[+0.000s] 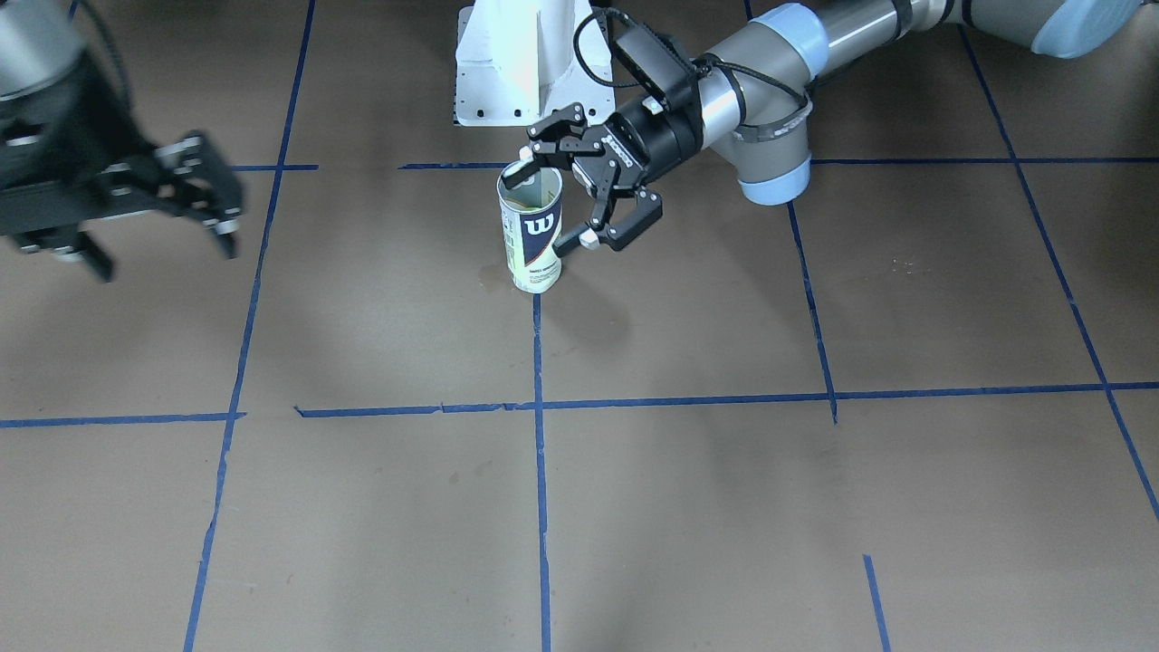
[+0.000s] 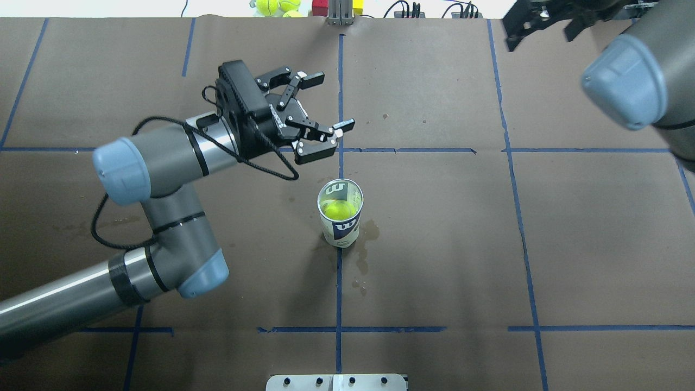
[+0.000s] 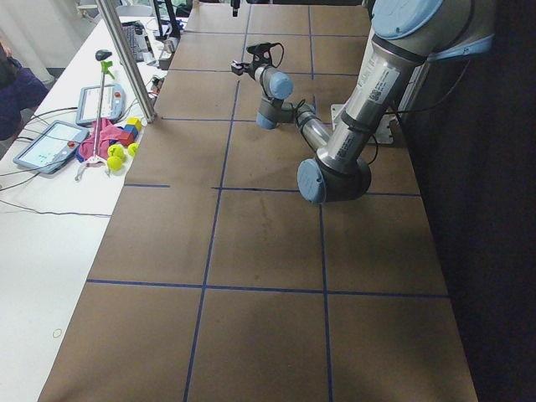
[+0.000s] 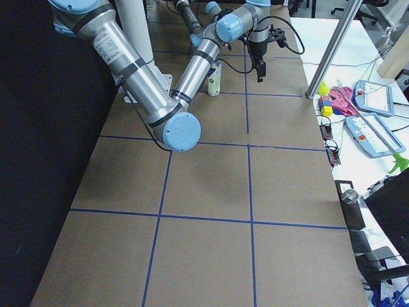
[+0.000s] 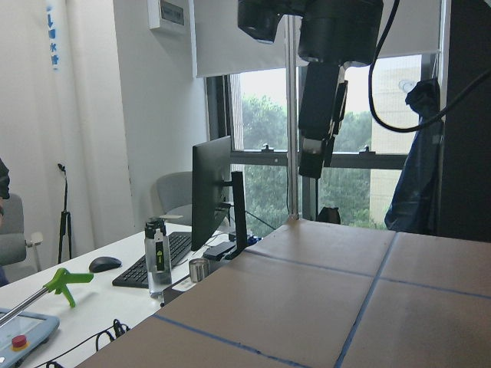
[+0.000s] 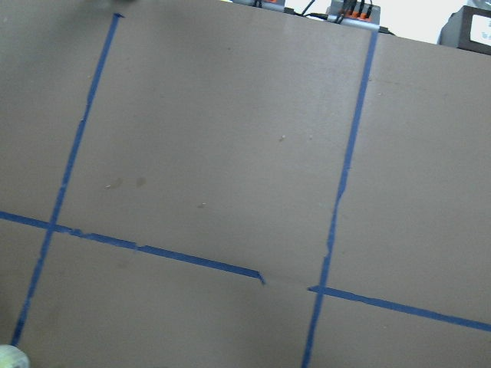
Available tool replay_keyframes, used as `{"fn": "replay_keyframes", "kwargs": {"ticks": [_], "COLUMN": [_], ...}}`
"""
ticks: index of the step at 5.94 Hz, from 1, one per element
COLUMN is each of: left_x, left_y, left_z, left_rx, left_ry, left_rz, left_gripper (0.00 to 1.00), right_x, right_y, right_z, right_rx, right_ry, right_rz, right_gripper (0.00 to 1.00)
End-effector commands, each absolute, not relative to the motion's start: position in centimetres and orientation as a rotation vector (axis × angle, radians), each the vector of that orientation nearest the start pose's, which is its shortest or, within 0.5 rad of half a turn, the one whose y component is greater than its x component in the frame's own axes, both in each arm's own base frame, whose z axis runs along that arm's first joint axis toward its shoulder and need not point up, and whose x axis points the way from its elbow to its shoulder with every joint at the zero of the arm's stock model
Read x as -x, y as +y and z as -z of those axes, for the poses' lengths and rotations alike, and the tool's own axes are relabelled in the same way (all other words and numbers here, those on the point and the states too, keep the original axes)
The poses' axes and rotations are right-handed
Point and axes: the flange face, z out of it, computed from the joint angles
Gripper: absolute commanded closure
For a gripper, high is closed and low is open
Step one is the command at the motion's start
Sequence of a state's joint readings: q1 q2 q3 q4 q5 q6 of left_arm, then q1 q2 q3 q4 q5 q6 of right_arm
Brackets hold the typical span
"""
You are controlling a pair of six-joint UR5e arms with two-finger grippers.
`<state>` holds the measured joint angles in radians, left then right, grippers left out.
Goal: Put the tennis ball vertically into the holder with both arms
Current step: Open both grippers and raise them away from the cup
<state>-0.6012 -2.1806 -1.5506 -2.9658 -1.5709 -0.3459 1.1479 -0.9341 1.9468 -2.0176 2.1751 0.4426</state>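
Observation:
The holder [image 2: 340, 220], a clear tube with a navy and white "W" label, stands upright at the table's middle, and it also shows in the front view [image 1: 532, 235] and in the right side view [image 4: 215, 78]. A yellow-green tennis ball [image 2: 339, 209] sits inside it, below the rim. My left gripper [image 2: 324, 103] [image 1: 550, 206] is open and empty, raised close to the holder's top without gripping it. My right gripper [image 1: 163, 249] [image 2: 540, 24] is open and empty, held high and far off to the right side.
The white pedestal base [image 1: 525, 63] stands right behind the holder. Dark stains [image 2: 371, 229] mark the brown paper beside the tube. Spare tennis balls [image 2: 277, 6] and coloured blocks lie past the table's far edge. A metal pole [image 4: 332, 48] rises at the operators' side.

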Motion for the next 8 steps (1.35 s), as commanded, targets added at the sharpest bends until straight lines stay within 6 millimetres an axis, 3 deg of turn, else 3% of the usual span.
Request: {"fn": "replay_keyframes", "kwargs": {"ticks": [1, 3, 5, 6, 7, 8], "left_x": [-40.3, -36.3, -29.9, -28.0, -24.9, -23.6], "left_y": [-49.6, -53.6, -59.1, -60.4, -61.6, -62.0], "left_z": [-15.0, -16.0, -19.2, -21.3, -27.5, -31.3], "left_rx": [-1.388, -1.152, -0.955, -0.815, -0.709, -0.585], "left_ry": [1.094, 0.982, 0.829, 0.801, 0.747, 0.705], "left_rz": [-0.504, -0.562, -0.645, -0.612, -0.548, -0.502], "left_gripper": [0.01, 0.01, 0.0, 0.0, 0.0, 0.0], "right_x": [9.0, 1.4, -5.0, -7.2, -8.3, -9.4], "right_y": [-57.7, -57.5, -56.3, -54.9, -53.0, -51.8], "right_z": [-25.9, -34.3, -41.9, -44.5, -47.7, -50.1], "right_rx": [-0.268, -0.266, -0.251, -0.244, -0.215, -0.177], "right_ry": [-0.737, -0.682, -0.682, -0.683, -0.702, -0.716], "right_rz": [0.253, 0.355, 0.439, 0.452, 0.453, 0.412], "right_gripper": [0.0, 0.0, 0.0, 0.0, 0.0, 0.0]}}
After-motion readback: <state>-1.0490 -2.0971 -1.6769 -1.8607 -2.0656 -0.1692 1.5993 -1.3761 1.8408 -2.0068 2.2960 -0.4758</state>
